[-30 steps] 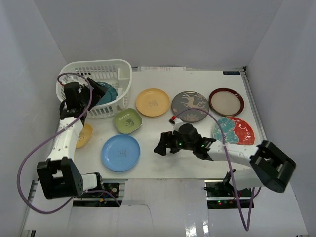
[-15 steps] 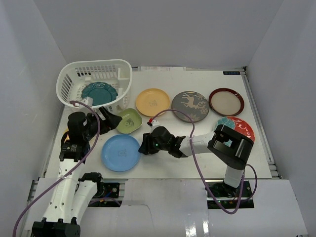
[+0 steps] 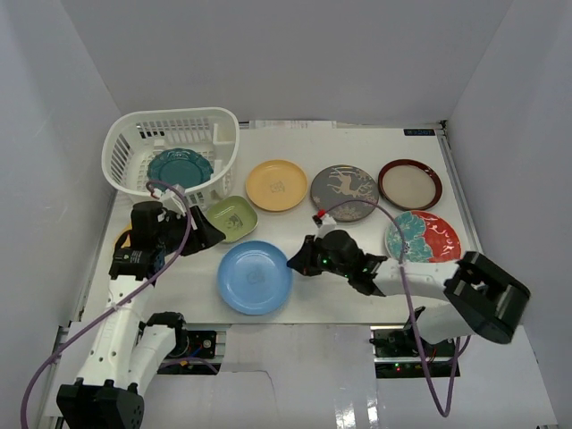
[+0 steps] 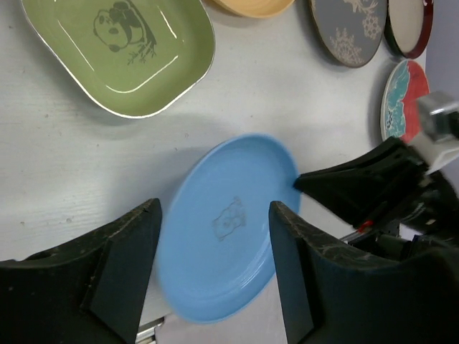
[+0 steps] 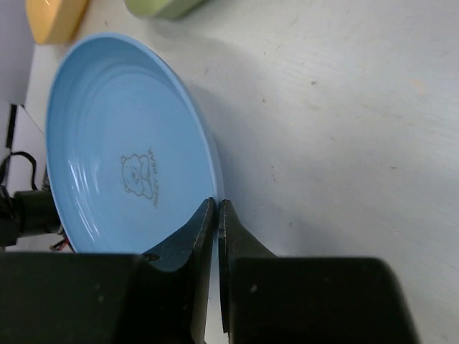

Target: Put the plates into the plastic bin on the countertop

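**Right gripper (image 5: 216,204) pinching light blue plate (image 3: 255,277)**

Its jaws are closing tight on the plate's rim. The plate is held just above the countertop (image 3: 295,147), well apart from the plastic bin (image 3: 170,121), toward the arm bases. The left gripper (image 4: 215,208) is hovering near the bin, partly open, holding nothing.

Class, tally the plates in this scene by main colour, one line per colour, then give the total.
light blue plate: 1
teal plate: 1
yellow plates: 2 (one mostly hidden)
green plate: 1
grey plate: 1
maroon-rimmed plate: 1
red-and-teal plate: 1
Total: 8
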`<state>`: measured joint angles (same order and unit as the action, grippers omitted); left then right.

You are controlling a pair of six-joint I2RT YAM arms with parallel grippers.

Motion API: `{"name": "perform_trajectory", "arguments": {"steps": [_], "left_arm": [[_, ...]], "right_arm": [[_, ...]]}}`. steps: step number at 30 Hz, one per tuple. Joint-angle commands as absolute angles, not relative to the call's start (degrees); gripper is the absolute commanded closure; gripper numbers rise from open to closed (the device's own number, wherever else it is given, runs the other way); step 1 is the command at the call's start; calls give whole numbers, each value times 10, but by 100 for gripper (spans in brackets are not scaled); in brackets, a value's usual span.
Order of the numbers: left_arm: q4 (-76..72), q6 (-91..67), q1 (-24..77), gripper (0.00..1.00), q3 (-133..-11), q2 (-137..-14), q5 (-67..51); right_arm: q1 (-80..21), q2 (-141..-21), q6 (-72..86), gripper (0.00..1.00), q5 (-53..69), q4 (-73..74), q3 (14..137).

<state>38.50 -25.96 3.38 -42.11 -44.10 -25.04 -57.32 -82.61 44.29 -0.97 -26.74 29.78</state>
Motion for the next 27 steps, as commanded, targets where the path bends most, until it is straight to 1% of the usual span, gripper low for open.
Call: {"name": "perform_trajectory", "arguments": {"steps": [1,2,5,9,10,11,12,13,15,16,17,18,19,20,21,22,25,27], "left_arm": [[409,-230,38,28,-430,-457,-279],[409,-229,40,26,-421,-464,-312],[400,-223,57,22,-403,-496,-353],[349,-250,104,21,-381,-517,-410],[334,-258,115,25,-381,-524,-414],[314,-270,138,31,-381,-528,-410],[309,-272,148,39,-383,-534,-400],[309,-272,156,63,-389,-541,-369],[308,-269,168,87,-395,-562,-351],[308,-272,167,98,-402,-565,-342],[300,-279,168,100,-408,-559,-321],[295,-283,167,100,-415,-556,-310],[287,-286,168,100,-437,-555,-293],[283,-290,168,100,-452,-558,-287],[279,-298,168,100,-468,-562,-280],[269,-303,166,100,-505,-569,-271],[238,-329,156,100,-566,-601,-279],[230,-331,139,100,-631,-633,-251]], "right_arm": [[-532,-726,436,92,-5,-294,257],[-526,-706,429,92,-5,-284,241],[-495,-643,422,92,13,-256,225],[-480,-614,405,92,31,-236,238],[-480,-615,404,92,36,-235,243],[-479,-615,404,92,43,-235,246],[-480,-614,403,92,45,-235,249],[-478,-613,403,92,47,-235,252],[-476,-600,403,92,48,-234,250],[-471,-593,403,89,50,-232,248],[-468,-585,400,82,50,-218,247],[-466,-568,396,52,47,-207,246],[-461,-558,385,38,43,-194,248],[-458,-548,380,28,41,-181,248],[-456,-523,371,21,35,-153,249],[-454,-512,357,18,32,-136,250],[-454,-455,342,16,5,-69,250],[-453,-409,336,16,-20,-45,241]]}}
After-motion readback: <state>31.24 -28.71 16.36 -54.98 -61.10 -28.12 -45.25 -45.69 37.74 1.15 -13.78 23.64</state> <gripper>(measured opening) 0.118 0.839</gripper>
